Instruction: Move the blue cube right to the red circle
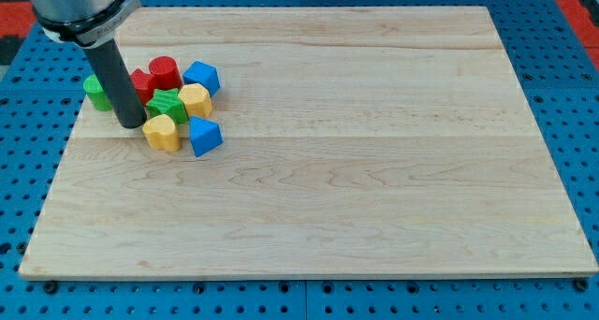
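Rod tip among a tight cluster of blocks at the upper left of the wooden board point(328, 170).

My tip point(131, 123) rests on the pale wood, touching or just beside the green star-shaped block point(168, 106) and the yellow heart-like block point(161, 133); being a bare dark rod, it has nothing to open and holds nothing. The blue cube point(201, 77) sits at the cluster's upper right, touching the red cylinder point(165, 72) on its left and the yellow hexagonal block point(196, 100) below. A second red block point(142, 82), a green cylinder point(94, 91) and a blue wedge-like block point(204, 137) crowd around. No writing is legible.
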### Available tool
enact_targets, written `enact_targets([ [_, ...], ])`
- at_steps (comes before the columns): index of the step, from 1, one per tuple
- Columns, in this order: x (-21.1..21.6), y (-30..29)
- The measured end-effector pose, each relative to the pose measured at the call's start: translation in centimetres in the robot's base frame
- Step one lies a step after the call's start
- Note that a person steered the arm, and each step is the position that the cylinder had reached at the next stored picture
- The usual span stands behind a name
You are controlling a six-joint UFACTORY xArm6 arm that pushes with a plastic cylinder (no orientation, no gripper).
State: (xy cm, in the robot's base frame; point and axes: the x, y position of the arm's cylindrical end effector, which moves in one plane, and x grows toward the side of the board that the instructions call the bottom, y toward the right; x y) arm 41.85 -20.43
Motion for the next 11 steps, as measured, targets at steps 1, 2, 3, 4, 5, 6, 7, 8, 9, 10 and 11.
enact_targets([
  [1,-2.4,3.6],
  [2,-4.6,6.7],
  [3,-4.7,7.0],
  [4,-3.6,4.8],
  [5,-2.6,6.7],
  [6,-2.2,9.6],
  [7,-3.7,9.6],
  [8,-6.1,9.6],
  [9,-8.1,9.6],
  [10,-7.7,6.4],
  [11,-5.5,3.5],
])
